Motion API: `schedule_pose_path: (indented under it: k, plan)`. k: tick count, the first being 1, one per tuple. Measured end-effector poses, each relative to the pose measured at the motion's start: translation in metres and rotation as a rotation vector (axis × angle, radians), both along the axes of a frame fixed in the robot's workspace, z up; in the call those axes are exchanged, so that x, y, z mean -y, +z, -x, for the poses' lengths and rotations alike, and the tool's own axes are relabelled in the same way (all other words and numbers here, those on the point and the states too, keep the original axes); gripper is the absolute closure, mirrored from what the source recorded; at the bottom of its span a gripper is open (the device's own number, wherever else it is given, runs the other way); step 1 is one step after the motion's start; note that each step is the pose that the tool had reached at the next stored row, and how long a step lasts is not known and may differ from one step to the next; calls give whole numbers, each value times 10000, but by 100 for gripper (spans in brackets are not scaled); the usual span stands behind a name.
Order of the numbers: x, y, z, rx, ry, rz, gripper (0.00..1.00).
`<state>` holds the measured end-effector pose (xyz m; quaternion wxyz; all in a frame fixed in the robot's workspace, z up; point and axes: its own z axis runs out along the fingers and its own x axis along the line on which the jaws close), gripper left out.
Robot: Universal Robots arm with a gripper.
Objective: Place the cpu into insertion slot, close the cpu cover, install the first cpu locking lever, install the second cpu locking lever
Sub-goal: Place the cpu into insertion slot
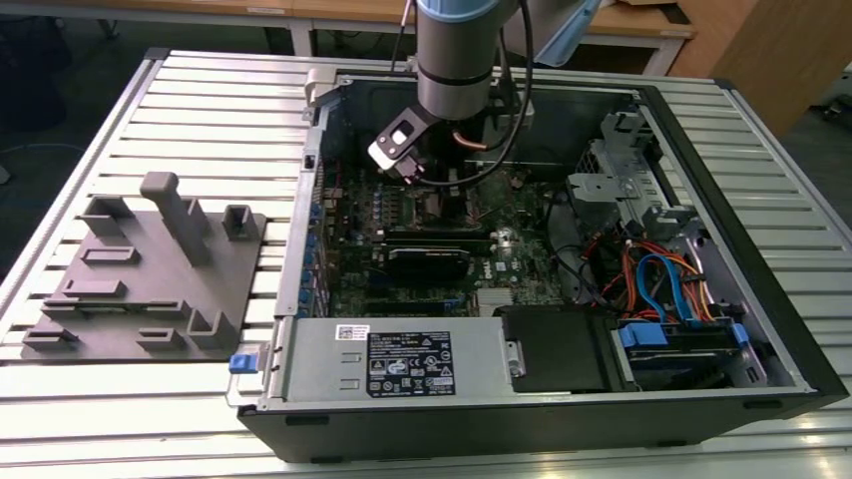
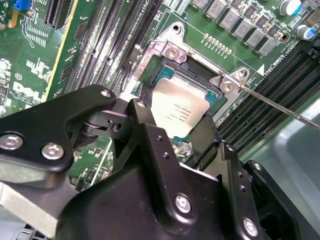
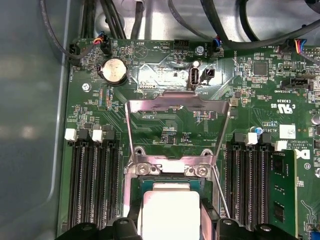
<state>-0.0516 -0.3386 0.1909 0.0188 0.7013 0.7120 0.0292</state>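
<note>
Broadly, we note ribbed aluminium counter [image 1: 174,110] carrying open black steel computer case [image 1: 785,329]. Green circuit board [image 3: 260,100] inside, glossy, densely tracked. cpu cover [image 3: 177,102]: thin stamped silver frame, large square window, swung up on hinge. insertion slot [image 2: 197,67]: square, dark centre, silver rim. cpu [image 2: 181,109]: flat square, dull silver-grey lid, within slot outline; seated or just above, we cannot tell. Matte black pincer [image 2: 175,114] narrowed onto cpu's opposite edges. Thin wire lever [image 2: 280,106] beside slot.
</note>
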Motion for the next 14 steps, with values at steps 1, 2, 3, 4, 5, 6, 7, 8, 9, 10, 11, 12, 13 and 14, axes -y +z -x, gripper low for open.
schedule_pose_path:
  k: [1,2,3,4,5,6,7,8,9,10,11,12,13,14]
  plan:
    - [0,-4,0,0,-3,0,46]
    - [0,-8,0,-1,-4,0,46]
    - [0,-12,0,-2,-5,-1,46]
    - [0,-14,0,-3,-4,-3,46]
    - [0,-14,0,-3,-5,-4,46]
    - [0,-15,0,-3,-4,-4,46]
    - [0,-15,0,-3,-4,-4,46]
    - [0,-15,0,-3,-4,-5,46]
    - [0,-15,0,-3,-4,-5,46]
    - [0,-15,0,-2,-4,-5,46]
    - [-1,-17,-1,2,-3,-10,46]
    - [-3,-20,-2,7,-3,-21,45]
    - [-3,-20,-2,5,-4,-18,45]
    - [-2,-18,-1,2,-4,-14,40]
